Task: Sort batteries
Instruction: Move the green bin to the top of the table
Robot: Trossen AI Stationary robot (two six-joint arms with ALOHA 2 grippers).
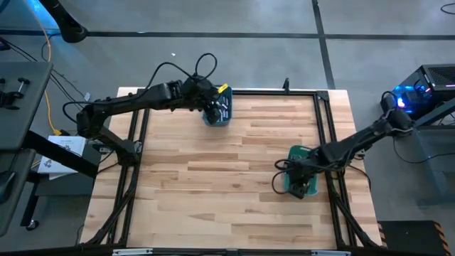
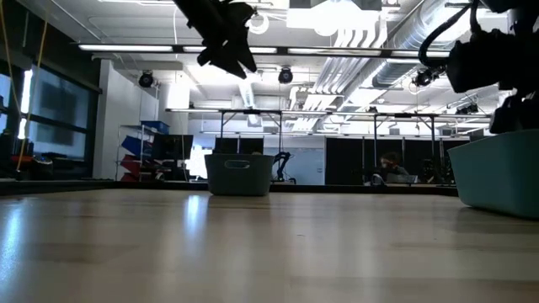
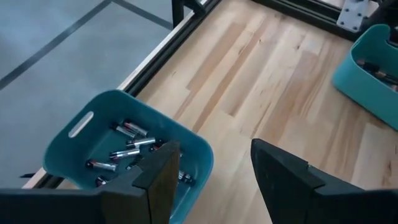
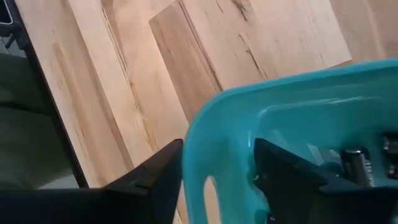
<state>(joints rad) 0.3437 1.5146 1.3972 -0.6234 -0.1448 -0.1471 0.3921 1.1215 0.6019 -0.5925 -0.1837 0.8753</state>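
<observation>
A pale wooden tabletop (image 1: pixel 234 163) fills the middle, planks running side to side, boxed in by a black metal frame (image 1: pixel 325 128). Far along its back edge sits one teal bin (image 1: pixel 217 108), with a slot handle (image 3: pixel 81 124) cut in its wall. Near the right edge stands a second teal bin (image 1: pixel 299 178), well apart from the first. Off to the left, a grey side table (image 1: pixel 18 107) with white papers (image 1: pixel 60 151) just below it, and a yellow cable (image 1: pixel 48 85) trailing over the grey floor. Far right, a dark box glowing blue (image 1: pixel 416 92). Across the room, a person (image 2: pixel 390 167) sits at a desk.
</observation>
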